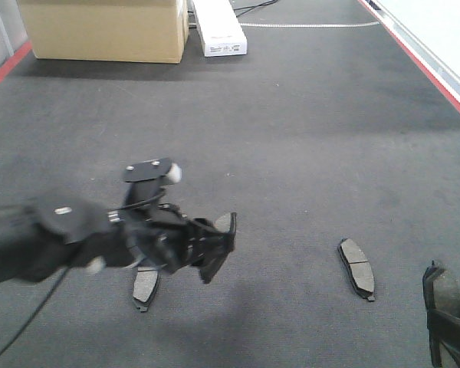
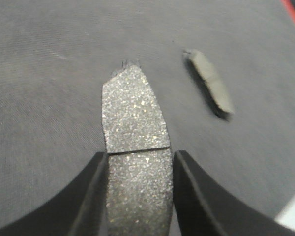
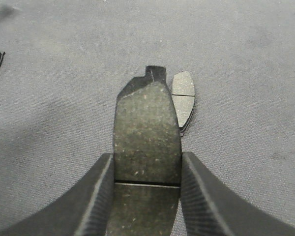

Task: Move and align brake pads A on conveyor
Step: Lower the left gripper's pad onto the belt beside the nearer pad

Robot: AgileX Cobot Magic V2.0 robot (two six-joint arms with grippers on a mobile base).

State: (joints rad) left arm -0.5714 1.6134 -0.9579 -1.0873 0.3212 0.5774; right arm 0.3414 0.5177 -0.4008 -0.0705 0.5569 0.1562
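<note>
The conveyor (image 1: 291, 115) is a dark felt-like belt with red edge strips. My left gripper (image 1: 218, 241) hangs above it near the middle, shut on a speckled brake pad (image 2: 132, 108) that juts forward between the fingers (image 2: 91, 196). Just below that arm, a second pad (image 1: 146, 285) lies flat on the belt. A third pad (image 1: 356, 268) lies at the lower right, also in the right wrist view (image 3: 183, 101). My right gripper (image 1: 447, 314) sits at the bottom right corner, shut on a darker brake pad (image 3: 146, 118) across its groove.
A cardboard box (image 1: 103, 29) and a long white box (image 1: 218, 27) stand at the belt's far end. A pale surface (image 1: 445, 31) runs beyond the right red strip.
</note>
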